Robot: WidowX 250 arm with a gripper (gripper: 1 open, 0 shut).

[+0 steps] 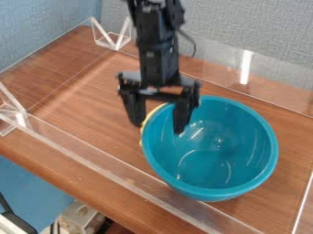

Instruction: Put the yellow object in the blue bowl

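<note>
Black claw (pixel 158 107) hangs wide open and empty over the blue bowl (pixel 232 174) rim.

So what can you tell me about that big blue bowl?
The blue bowl is big, round and deep, made of what looks like shiny teal-blue plastic, with light glinting off its inside. It sits upright on the brown wooden table, close to a clear plastic wall along the front edge. The open gripper hangs over its left rim. A small yellow object peeks out as an orange-yellow sliver by that rim, between the fingers; whether it touches the bowl is unclear.
</note>
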